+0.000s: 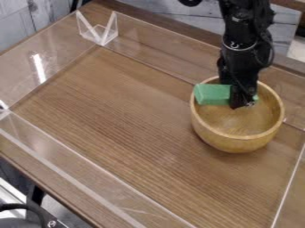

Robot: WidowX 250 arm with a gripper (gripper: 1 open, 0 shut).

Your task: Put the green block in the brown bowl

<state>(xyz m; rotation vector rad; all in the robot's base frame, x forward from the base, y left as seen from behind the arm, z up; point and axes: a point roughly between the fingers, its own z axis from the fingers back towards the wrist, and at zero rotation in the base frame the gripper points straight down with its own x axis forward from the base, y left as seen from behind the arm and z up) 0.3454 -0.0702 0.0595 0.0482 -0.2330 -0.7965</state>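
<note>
Wood-grain surface (107,116) underneath, fenced by low clear walls, with a small folded clear stand (95,28) well off to the tool's far left corner. Tool (242,94) pointing steeply down over the far rim of the brown bowl (238,129), jaws half-closed on the green block (213,92), gripped at one end so that most of the bar sticks out sideways to the tool's left, level with the rim and partly outside it. Block not yet resting inside the bowl; bowl interior bare as far as visible. Judged by look: block light, stiff and matte, unlikely to slip or deform, no fragility to worry about; flat parallel long faces best for pinching, nearer the middle for balance than the present end hold, which invites tipping on release. Bowl thick-walled and probably stable enough not to shift from a light knock. Likely still needed: lowering the block into the bowl before letting go, taking care that the overhanging end clears the rim rather than catching on it and tumbling onto the surface.
</note>
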